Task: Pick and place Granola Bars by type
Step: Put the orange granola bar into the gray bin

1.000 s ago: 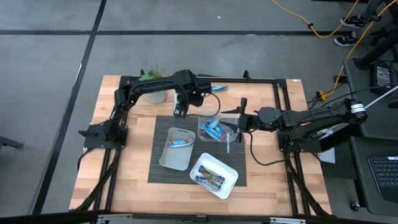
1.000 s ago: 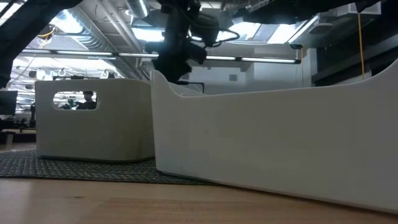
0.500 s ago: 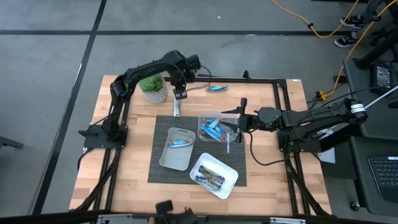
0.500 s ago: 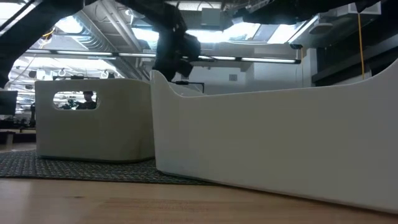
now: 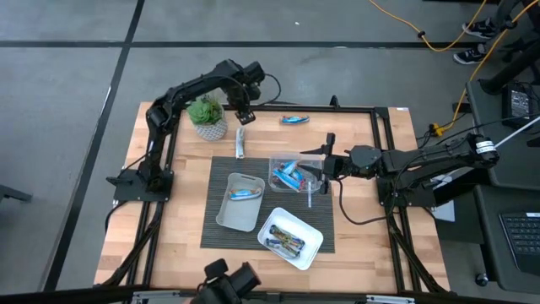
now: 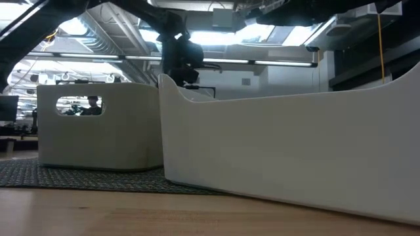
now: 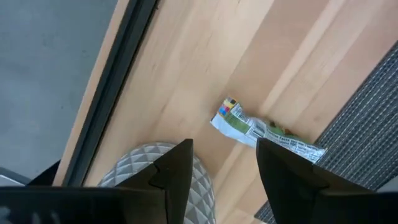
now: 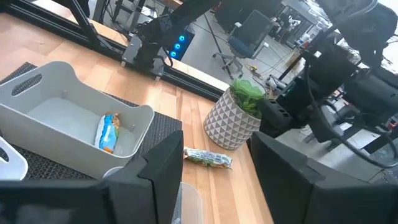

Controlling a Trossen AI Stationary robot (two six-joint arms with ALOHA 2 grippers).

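A green-and-silver bar lies flat on the wood between the plant pot and the dark mat; it also shows in the left wrist view and the right wrist view. A blue bar lies near the far edge. Blue bars sit in the clear tray. One bar lies in the grey tray, and several lie in the white tray. My left gripper hovers open, on the far side of the green-and-silver bar. My right gripper waits open at the clear tray's right side.
The potted plant stands close to the left gripper. A black frame runs along the table's far edge. In the low view the white tray's wall and the grey tray hide the table behind them. A dark object shows at the near edge.
My left gripper has moved from the mat's far edge toward the table's far edge, away from the green-and-silver bar, which now lies on the wood in front of it. A dark object has come into view at the near edge.
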